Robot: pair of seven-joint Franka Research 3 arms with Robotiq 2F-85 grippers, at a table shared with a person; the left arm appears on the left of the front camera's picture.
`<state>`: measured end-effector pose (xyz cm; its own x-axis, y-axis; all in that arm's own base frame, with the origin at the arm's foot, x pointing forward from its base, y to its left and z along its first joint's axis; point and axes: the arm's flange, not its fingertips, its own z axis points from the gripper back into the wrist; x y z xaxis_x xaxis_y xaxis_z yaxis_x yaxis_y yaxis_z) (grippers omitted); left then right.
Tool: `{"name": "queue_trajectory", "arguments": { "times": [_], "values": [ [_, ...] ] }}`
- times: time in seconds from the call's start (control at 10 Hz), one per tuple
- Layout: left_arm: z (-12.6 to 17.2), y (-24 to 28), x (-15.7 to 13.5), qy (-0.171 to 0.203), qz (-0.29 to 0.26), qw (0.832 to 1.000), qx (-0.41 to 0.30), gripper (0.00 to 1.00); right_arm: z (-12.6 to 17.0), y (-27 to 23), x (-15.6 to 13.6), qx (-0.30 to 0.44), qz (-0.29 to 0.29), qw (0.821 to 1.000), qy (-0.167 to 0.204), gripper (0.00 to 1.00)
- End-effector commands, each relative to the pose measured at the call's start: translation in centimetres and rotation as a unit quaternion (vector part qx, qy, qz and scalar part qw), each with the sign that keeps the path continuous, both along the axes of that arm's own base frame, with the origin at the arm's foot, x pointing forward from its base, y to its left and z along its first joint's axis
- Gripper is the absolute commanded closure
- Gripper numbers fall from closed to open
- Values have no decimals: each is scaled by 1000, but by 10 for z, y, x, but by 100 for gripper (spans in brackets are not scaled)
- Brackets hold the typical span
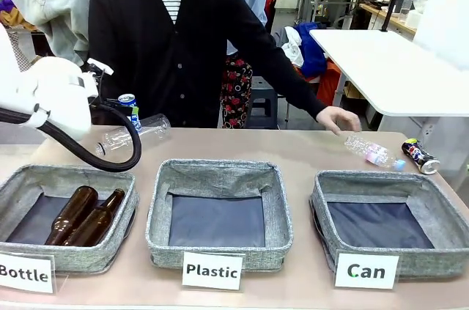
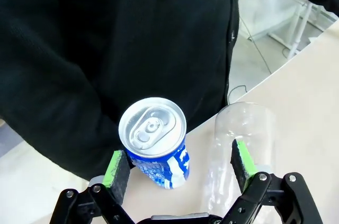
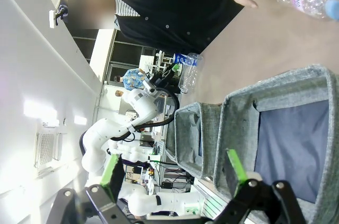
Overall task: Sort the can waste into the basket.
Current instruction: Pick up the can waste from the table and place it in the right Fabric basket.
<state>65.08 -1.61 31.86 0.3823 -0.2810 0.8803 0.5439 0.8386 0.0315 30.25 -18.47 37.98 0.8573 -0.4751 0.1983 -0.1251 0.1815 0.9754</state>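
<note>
Front view, left: a white arm (image 1: 51, 94) hides part of the blue can (image 1: 128, 100); the "Bottle" card (image 1: 26, 273) is cropped at lower left.

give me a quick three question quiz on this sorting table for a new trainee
1. True or false: the black can lies on its side on the table.
2. The left gripper has open jaws. Which thing stands upright between them? A) a brown bottle B) the blue can C) a white card
3. How many brown bottles lie in the basket carded "Bottle"?

Key: 1 true; 2 B; 3 two.
</note>
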Motion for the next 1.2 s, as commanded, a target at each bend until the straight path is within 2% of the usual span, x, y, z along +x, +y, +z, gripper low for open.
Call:
{"name": "queue_trajectory", "arguments": {
  "times": [0.0,0.3,0.7,0.9,1.0,1.1],
  "values": [
    [-3,-4,9,-2,17,1000,11,0,1,2,1,1,-1,1000,-11,0],
    [-4,-5,17,-14,41,999,19,0,1,2,1,1,-1,1000,-11,0],
    [-6,-7,25,-20,33,999,20,0,1,2,1,1,-1,1000,-11,0],
    [-4,-7,26,-35,45,998,16,0,1,2,1,1,-1,1000,-11,0],
    [-5,-7,26,-40,44,998,20,58,1,2,1,1,-1,1000,-11,0],
    [-6,-7,27,-38,42,998,23,59,1,2,1,1,-1,1000,-11,0]
  ]
}}
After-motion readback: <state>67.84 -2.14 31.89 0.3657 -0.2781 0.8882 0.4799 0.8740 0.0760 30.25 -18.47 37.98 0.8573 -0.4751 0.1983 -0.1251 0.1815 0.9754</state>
